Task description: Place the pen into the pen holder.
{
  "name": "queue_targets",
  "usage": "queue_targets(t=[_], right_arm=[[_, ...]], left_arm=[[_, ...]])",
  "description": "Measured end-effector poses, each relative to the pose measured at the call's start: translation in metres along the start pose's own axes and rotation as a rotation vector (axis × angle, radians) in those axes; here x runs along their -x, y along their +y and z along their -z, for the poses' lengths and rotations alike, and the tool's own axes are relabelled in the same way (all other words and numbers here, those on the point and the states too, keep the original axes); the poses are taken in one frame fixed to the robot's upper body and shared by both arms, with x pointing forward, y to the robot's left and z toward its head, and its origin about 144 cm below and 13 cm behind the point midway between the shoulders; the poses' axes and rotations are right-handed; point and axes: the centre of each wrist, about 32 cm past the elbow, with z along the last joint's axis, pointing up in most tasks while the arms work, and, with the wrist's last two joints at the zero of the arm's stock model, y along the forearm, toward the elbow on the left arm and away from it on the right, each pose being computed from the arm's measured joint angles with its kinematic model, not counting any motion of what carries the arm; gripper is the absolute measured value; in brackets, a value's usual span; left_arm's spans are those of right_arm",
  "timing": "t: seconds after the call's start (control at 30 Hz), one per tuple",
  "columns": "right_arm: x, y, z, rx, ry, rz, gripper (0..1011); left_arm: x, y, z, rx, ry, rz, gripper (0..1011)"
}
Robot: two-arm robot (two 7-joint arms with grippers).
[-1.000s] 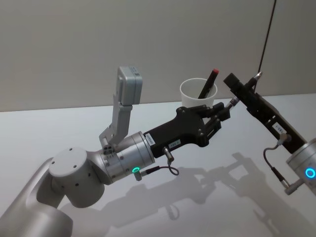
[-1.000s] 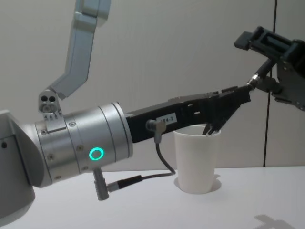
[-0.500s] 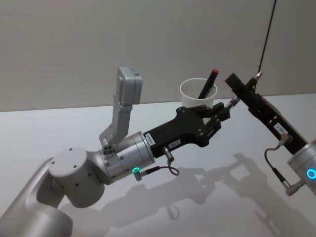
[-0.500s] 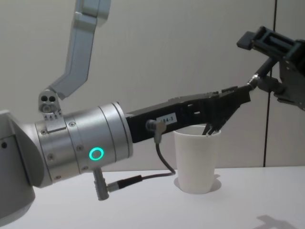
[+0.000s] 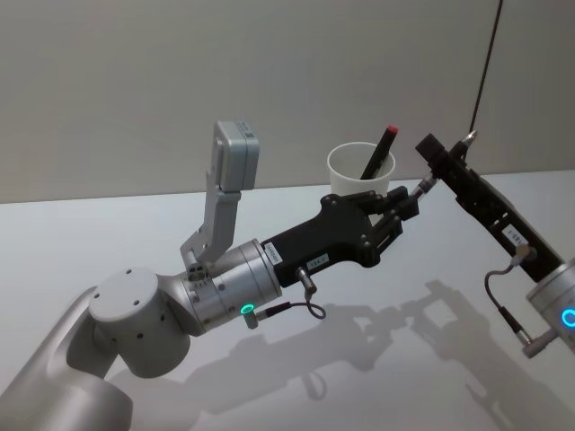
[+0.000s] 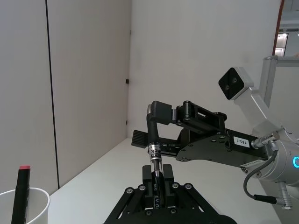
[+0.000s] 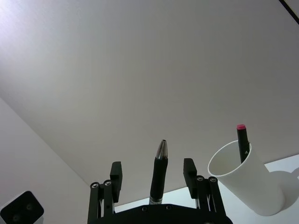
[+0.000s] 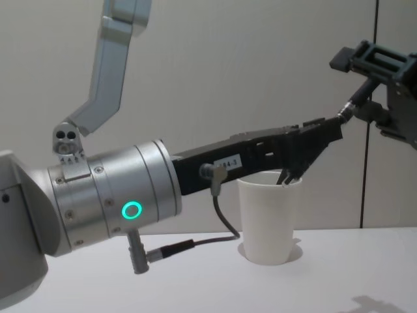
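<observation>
A dark pen with a silver tip [image 5: 423, 186] is held in the air beside the pen holder [image 5: 358, 171], a white paper cup at the back of the table. My left gripper [image 5: 402, 205] is shut on the pen's lower end [image 6: 154, 186]. The pen's upper part [image 7: 160, 170] stands between the fingers of my right gripper [image 7: 152, 166], which is open with a gap on each side. Seen from the head, the right gripper [image 5: 435, 149] comes in from the right, just above the left one. From the chest, the left gripper [image 8: 318, 140] hangs over the cup's rim [image 8: 270, 181].
A black marker with a red cap [image 5: 381, 151] leans inside the cup [image 7: 247, 182]. The white table [image 5: 404, 359] runs back to a plain wall. The left forearm [image 8: 111, 208] looms large in the chest view, and a cable hangs under it.
The right gripper has drifted a little to the right and away from the left one. The left gripper, the pen and the cup have stayed where they were.
</observation>
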Motion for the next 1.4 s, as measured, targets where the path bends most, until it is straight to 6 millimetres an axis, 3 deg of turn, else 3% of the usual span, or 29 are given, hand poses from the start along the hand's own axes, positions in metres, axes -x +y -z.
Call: queue_targets(t=[0.27, 0.37, 0.5, 0.8, 1.03, 1.4], right_arm=[[0.0003, -0.0005, -0.0001, -0.001, 0.002, 0.001, 589], [0.0004, -0.0006, -0.0001, -0.002, 0.002, 0.001, 533], [0.0004, -0.0007, -0.0001, -0.002, 0.002, 0.002, 363], [0.0006, -0.0009, -0.0002, -0.002, 0.003, 0.002, 124], [0.0005, -0.001, -0.0001, -0.003, 0.003, 0.003, 122], [0.0005, -0.001, -0.0001, -0.003, 0.003, 0.003, 122]], left_arm=[[0.0, 0.0, 0.0, 0.0, 0.0, 0.0, 138], [0.0, 0.0, 0.0, 0.0, 0.0, 0.0, 138], [0.0, 0.0, 0.0, 0.0, 0.0, 0.0, 136], [0.0, 0.0, 0.0, 0.0, 0.0, 0.0, 138], [0.0, 0.0, 0.0, 0.0, 0.0, 0.0, 152], [0.0, 0.0, 0.0, 0.0, 0.0, 0.0, 491]])
